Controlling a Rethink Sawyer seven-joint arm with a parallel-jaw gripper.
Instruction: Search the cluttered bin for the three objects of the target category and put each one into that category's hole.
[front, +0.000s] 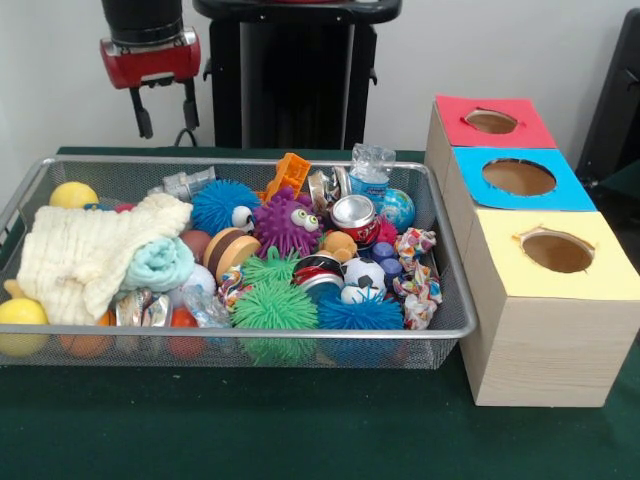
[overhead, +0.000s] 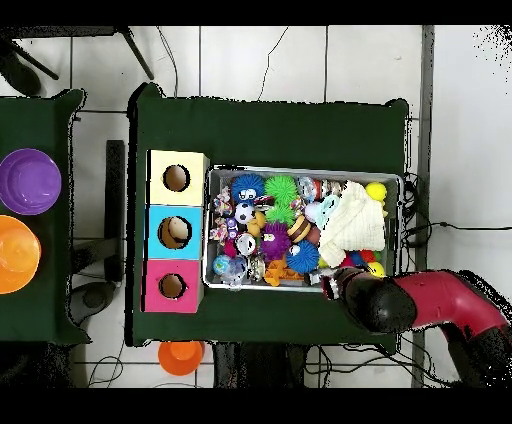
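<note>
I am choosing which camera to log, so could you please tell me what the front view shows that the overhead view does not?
Only the front view shows the tool hanging open above the bin's far rim, and the labels on the crushed cans. Only the overhead view shows the purple bowl and two orange bowls off to the side, and most of the red arm reaching over one corner of the bin. Both share the wire bin of clutter, the cream cloth and the box with red, blue and yellow holes.
</note>
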